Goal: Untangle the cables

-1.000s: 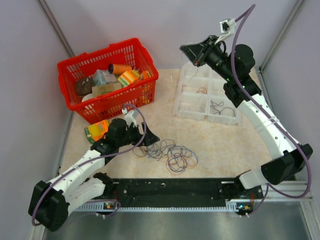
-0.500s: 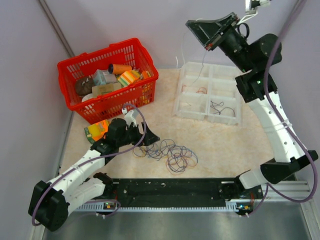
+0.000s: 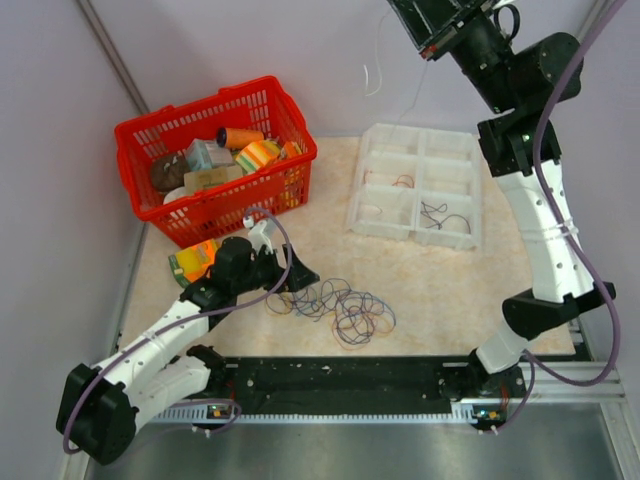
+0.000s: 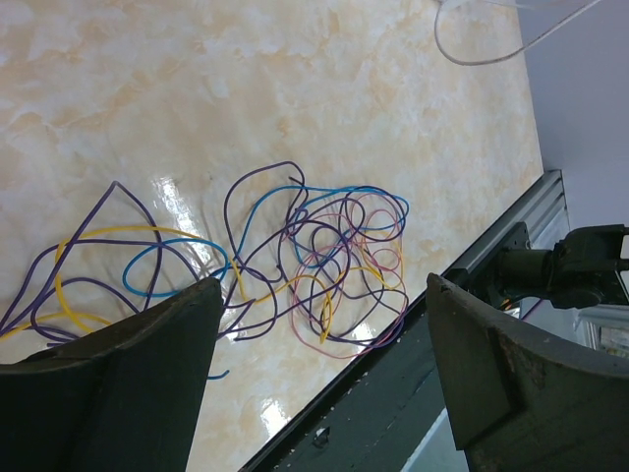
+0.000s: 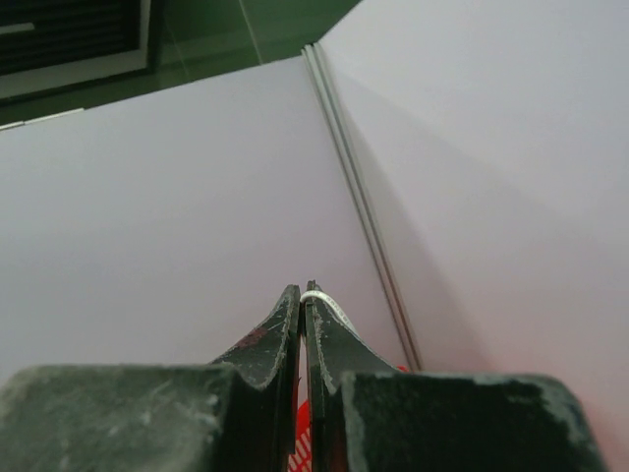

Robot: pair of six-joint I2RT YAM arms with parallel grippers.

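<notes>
Left gripper (image 4: 324,287) released, fingers spread wide, low over the left end of the cables (image 3: 340,305); nothing pinched. The cables are a loose tangle of purple, blue, yellow and pink loops on the marble tabletop (image 3: 450,285), lower centre of the top view, just above the black rail (image 3: 340,375). Right gripper (image 5: 303,300) clenched on a thin pale wire (image 5: 324,301), up at the top edge of the top view, above the clear divided tray (image 3: 452,165). Red basket (image 3: 215,205) upper left.
</notes>
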